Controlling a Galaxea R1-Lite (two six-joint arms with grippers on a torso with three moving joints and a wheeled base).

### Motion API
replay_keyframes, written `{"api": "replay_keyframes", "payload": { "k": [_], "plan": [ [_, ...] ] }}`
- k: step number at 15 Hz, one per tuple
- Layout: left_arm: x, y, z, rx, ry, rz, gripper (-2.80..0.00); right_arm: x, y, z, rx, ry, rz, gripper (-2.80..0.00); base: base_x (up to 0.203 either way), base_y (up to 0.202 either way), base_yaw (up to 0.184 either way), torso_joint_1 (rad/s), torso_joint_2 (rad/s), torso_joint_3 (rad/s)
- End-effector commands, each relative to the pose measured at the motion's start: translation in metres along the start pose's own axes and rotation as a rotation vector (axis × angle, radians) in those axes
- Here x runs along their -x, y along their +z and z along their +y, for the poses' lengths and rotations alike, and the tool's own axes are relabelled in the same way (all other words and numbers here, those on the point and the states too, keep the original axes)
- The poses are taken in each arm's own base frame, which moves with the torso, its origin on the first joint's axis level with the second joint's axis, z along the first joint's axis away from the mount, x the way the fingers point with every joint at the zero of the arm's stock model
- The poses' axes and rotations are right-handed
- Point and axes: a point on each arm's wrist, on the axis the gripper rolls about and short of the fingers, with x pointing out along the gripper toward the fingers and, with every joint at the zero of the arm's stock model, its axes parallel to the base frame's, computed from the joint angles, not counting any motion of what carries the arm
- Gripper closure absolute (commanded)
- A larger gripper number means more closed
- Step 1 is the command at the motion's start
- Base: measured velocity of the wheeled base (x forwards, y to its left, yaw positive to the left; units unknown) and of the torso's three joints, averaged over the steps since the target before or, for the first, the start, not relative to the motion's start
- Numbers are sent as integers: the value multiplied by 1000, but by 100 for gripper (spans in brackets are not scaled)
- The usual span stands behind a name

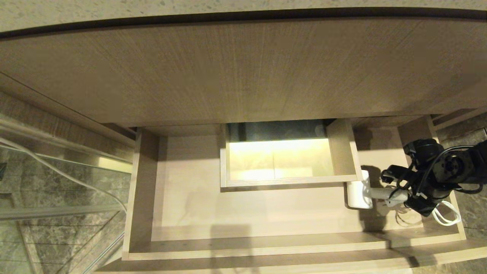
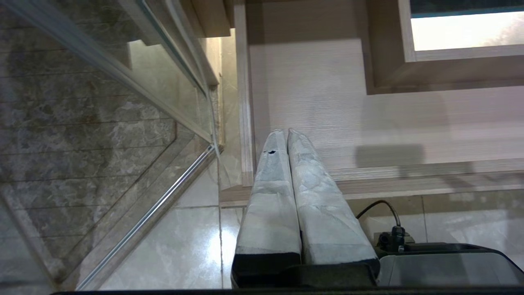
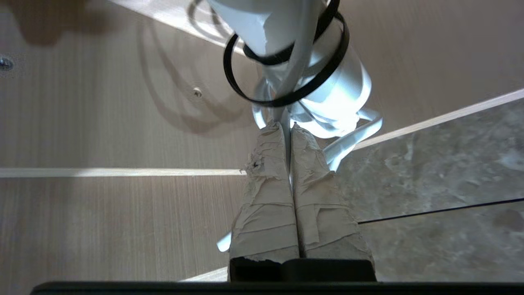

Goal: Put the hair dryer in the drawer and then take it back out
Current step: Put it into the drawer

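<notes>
Drawer [image 1: 198,213] is pulled out wide, pale wood-grain, with a boxed rectangular cutout [image 1: 279,160] in its middle that glows bright inside. Above it in the head view runs the taller wood-grain panel [image 1: 228,72], and over that a speckled worktop [image 1: 190,7] edge.

Right end effector [image 1: 395,196] sits over the right end of the drawer, just right of the cutout box. It is clenched on the hair dryer [image 1: 359,194] — small, white, rounded barrel lying sideways with the barrel end toward the cutout wall, touching or just beside its corner; cannot tell which. In the right wrist view the taped fingers [image 3: 266,192] are pressed together with only a thin white part of the dryer's cord [image 3: 286,135] between the tips, the white body [image 3: 339,82] just beyond them. A black band [image 3: 286,98] loops around the white body there. The white cord loops [image 1: 447,215] hang out on the right side of the arm, over the drawer's right wall. Whether the dryer rests on the drawer floor or is held just above it — cannot tell; its shadow falls close under it.

Left end effector [image 2: 286,135] shows only in the left wrist view, parked near the drawer's left front corner, over the front rim. Its taped fingers [image 2: 311,196] are clenched together on nothing. Beside it: glass panel [image 2: 123,82] with a metal rail, glossy tiled floor [image 2: 184,246] below.
</notes>
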Motion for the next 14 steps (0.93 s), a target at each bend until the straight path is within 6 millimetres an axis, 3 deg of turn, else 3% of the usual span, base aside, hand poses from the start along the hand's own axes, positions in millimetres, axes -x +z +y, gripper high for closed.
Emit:
{"api": "replay_keyframes", "payload": {
  "k": [1,5,6,10,14],
  "plan": [
    [0,0,0,0,0,0,0,-1,-2,1,5,-1,12,0,0,0,0,0,0,0],
    [0,0,0,0,0,0,0,-4,-9,-7,-10,-6,30,0,0,0,0,0,0,0],
    [0,0,0,0,0,0,0,-4,-10,-7,-12,-3,28,-280,0,0,0,0,0,0],
    [0,0,0,0,0,0,0,-4,-14,-11,-21,-13,37,-280,0,0,0,0,0,0],
    [0,0,0,0,0,0,0,12,-21,-17,-40,-39,17,-280,0,0,0,0,0,0]
  ]
}}
